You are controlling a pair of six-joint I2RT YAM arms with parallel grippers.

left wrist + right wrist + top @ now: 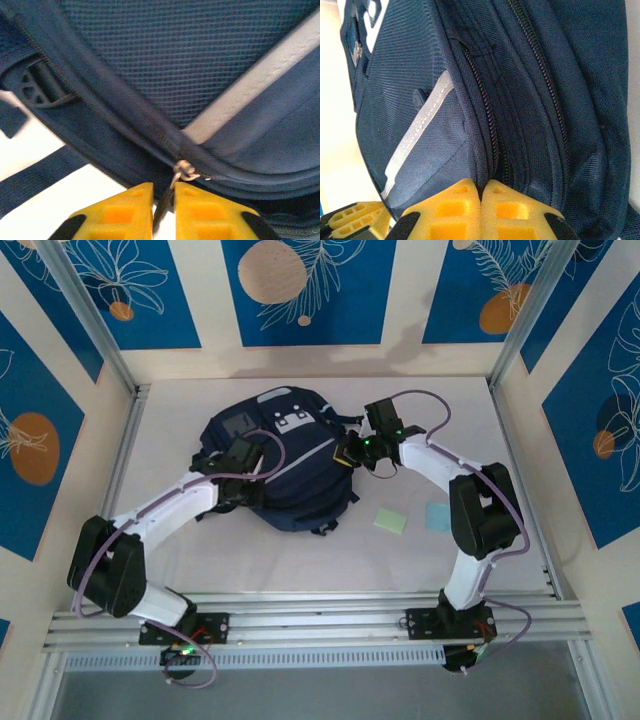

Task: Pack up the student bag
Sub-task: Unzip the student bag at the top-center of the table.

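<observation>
The student bag (285, 465), dark navy with pale stripe panels, lies flat in the middle of the white table. My left gripper (240, 455) is at its left side. In the left wrist view its yellow fingers (163, 187) stand a little apart. The metal zip slider (184, 171) sits just ahead of them, and its dark pull tab (165, 205) hangs loose in the narrow gap. My right gripper (350, 452) is at the bag's right side. In the right wrist view its tips (482, 184) are pressed together on a fold of navy fabric (485, 165) beside a zip line.
A pale green square (391, 521) and a light blue square (439, 516) lie on the table to the right of the bag, near the right arm. Aluminium rails (320, 612) run along the near edge, and upright posts stand at the back corners.
</observation>
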